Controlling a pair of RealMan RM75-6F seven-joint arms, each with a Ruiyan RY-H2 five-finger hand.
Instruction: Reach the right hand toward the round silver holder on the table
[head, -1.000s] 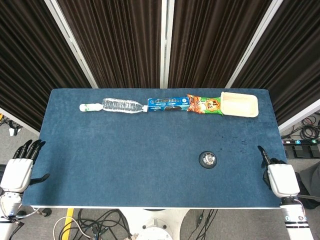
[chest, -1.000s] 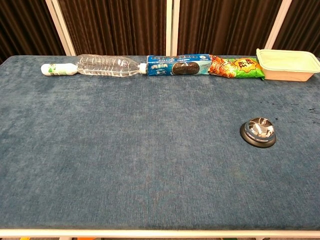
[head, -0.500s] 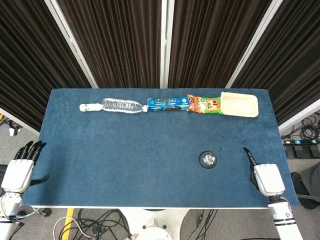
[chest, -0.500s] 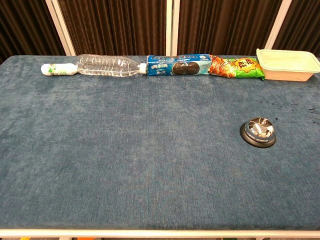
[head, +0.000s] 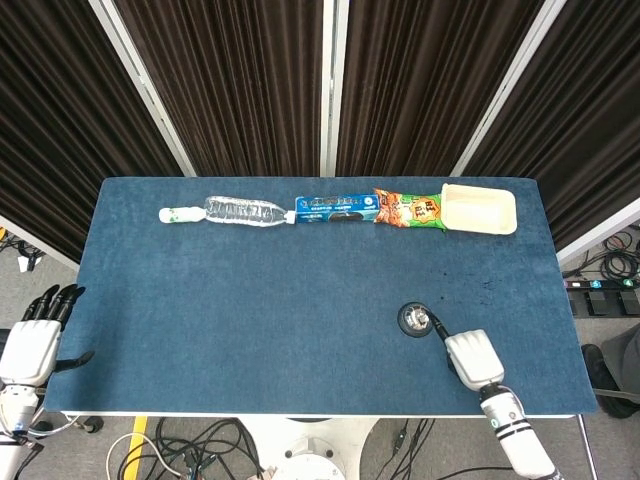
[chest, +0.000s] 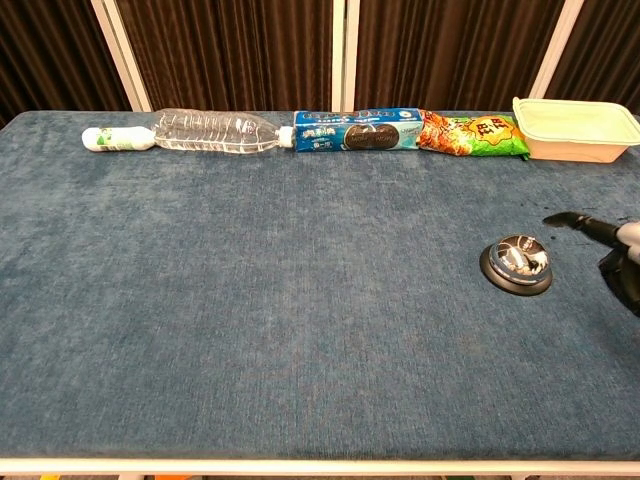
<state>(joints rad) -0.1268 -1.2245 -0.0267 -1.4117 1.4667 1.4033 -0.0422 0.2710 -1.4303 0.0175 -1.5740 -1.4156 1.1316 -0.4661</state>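
Your right hand (head: 473, 358) is over the table (head: 250, 310) near its front edge, toward the front right corner, just beside the round silver holder (head: 415, 319). In the head view one dark finger points toward the holder and its tip lies at the holder's rim; whether it actually touches cannot be told. The back of the hand covers the other fingers there. In the chest view only part of the hand (chest: 610, 250) shows at the right edge of the picture: one dark finger stretched out level above the cloth, behind and to the right of the holder (chest: 515, 265), with a gap between them, and darker parts curled lower down. The hand holds nothing, but whether its fingers are spread or curled in as a whole cannot be told.

The holder sits on the blue cloth in the right half of the table, closer to the front edge than to the back, well apart from everything else.

Your left hand (head: 32, 335) hangs off the table beyond its left edge, near the front left corner, fingers straight and apart, gripping nothing.

Along the back edge a row lies end to end: a small white bottle (head: 180, 213), a clear plastic bottle (head: 245, 211) on its side, a blue biscuit pack (head: 336, 208), an orange snack bag (head: 408, 209), and a cream tray (head: 479, 207) nearest the back right corner.
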